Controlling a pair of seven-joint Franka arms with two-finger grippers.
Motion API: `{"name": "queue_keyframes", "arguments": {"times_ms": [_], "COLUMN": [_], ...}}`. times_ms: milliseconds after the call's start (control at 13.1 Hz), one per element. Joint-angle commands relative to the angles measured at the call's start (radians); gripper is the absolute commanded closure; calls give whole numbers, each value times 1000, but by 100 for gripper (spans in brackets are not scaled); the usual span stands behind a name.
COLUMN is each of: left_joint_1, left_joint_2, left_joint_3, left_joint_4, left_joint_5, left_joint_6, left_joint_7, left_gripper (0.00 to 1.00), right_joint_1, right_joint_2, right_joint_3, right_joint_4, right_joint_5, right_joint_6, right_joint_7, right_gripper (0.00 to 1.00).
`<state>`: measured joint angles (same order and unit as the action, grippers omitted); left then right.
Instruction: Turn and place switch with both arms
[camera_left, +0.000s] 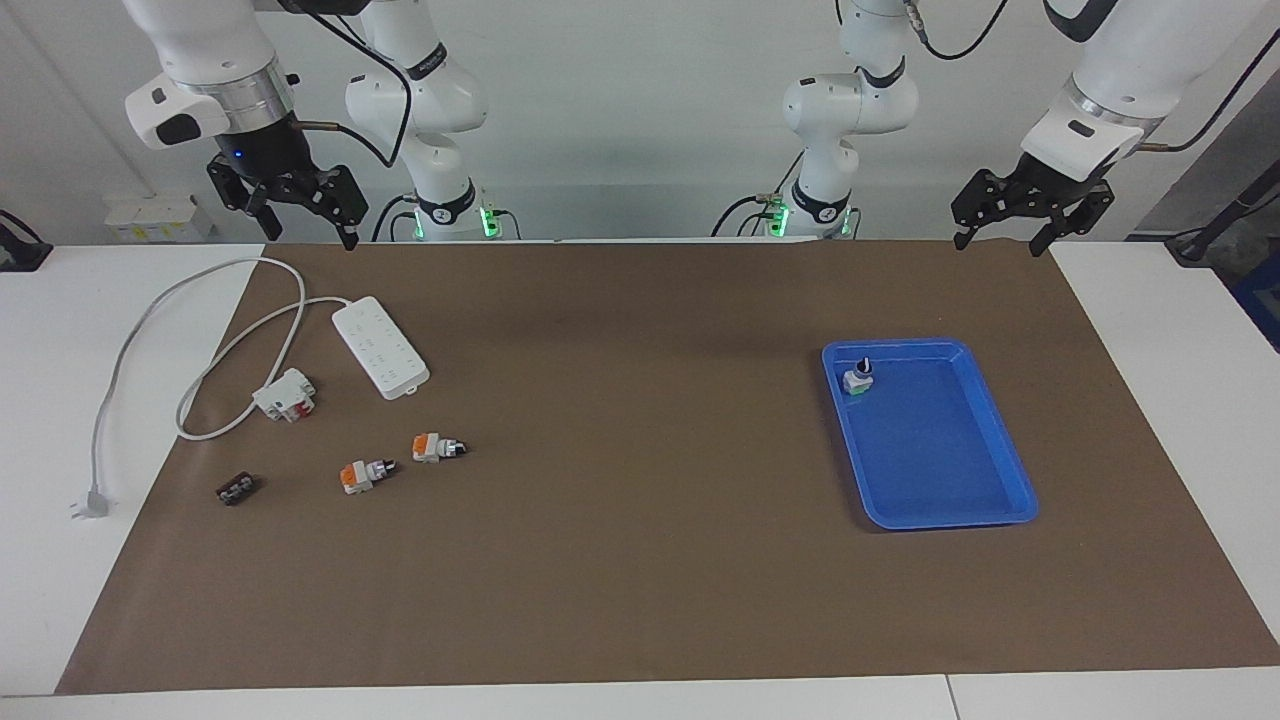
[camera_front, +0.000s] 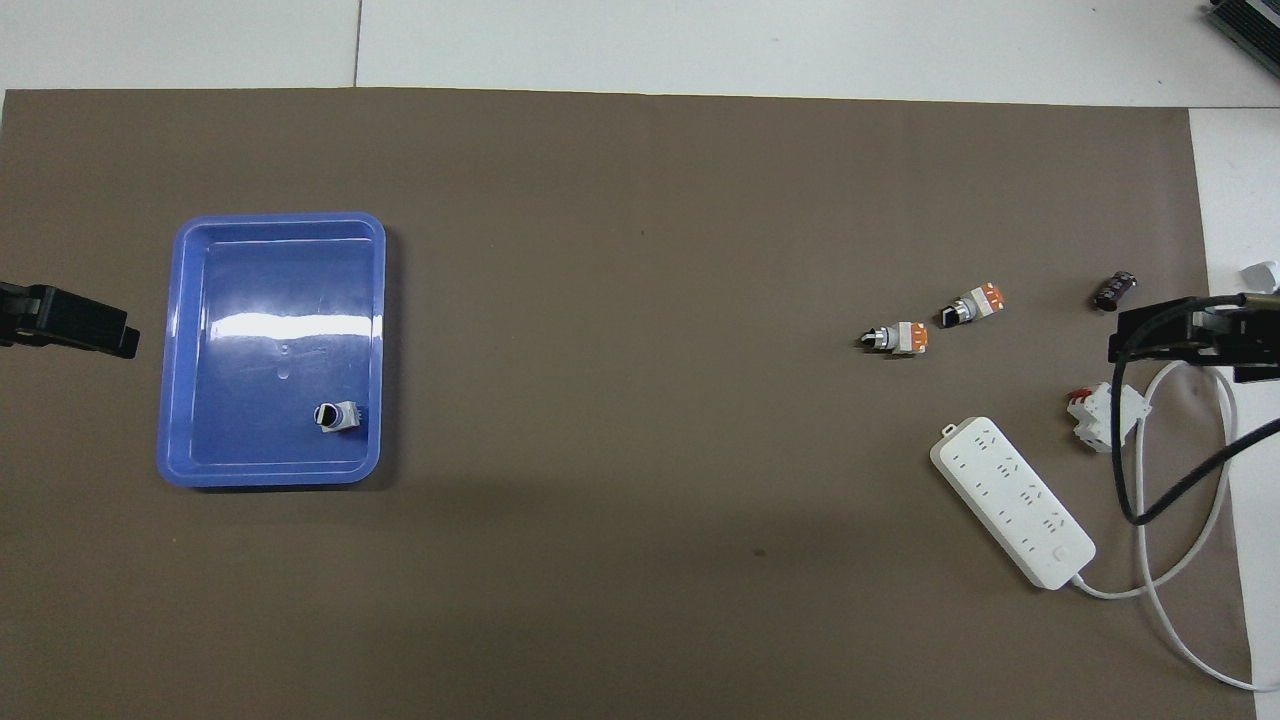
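Two switches lie on their sides on the brown mat toward the right arm's end: one (camera_left: 438, 447) (camera_front: 897, 338) and another (camera_left: 365, 474) (camera_front: 972, 304) beside it, slightly farther from the robots. A third switch (camera_left: 858, 377) (camera_front: 337, 415) stands knob-up in the blue tray (camera_left: 1000, 440) (camera_front: 270, 478), in a corner nearer the robots. My right gripper (camera_left: 308, 232) (camera_front: 1160, 335) hangs open and empty high over the mat's edge by the power strip. My left gripper (camera_left: 1000, 243) (camera_front: 100, 325) hangs open and empty high over the mat's edge by the tray.
A white power strip (camera_left: 380, 346) (camera_front: 1012, 502) with a looping cable and plug (camera_left: 88, 503) lies toward the right arm's end. A white-and-red block (camera_left: 285, 394) (camera_front: 1100, 418) and a small dark brown block (camera_left: 237, 488) (camera_front: 1114, 289) lie near the two switches.
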<state>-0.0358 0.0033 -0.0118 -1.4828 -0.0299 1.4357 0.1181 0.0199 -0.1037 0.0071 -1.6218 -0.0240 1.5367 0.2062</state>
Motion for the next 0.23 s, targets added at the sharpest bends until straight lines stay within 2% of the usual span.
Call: {"name": "queue_keyframes", "arguments": {"times_ms": [0, 152], "left_joint_1": [-10, -9], "left_joint_2": [-25, -26], "left_joint_3": [10, 10], "left_joint_4": [-27, -28], "left_joint_5": [19, 19], "left_joint_6": [-8, -6], "left_joint_7": [11, 11], "left_gripper": [0, 0], "right_joint_1": [5, 5], "right_joint_2": [-5, -5], "right_joint_3": [-7, -6], "right_joint_4": [-3, -3], "right_joint_5": [-10, -10], "right_joint_6": [6, 8], "right_joint_7": [-14, -16], "right_gripper": [1, 1]}}
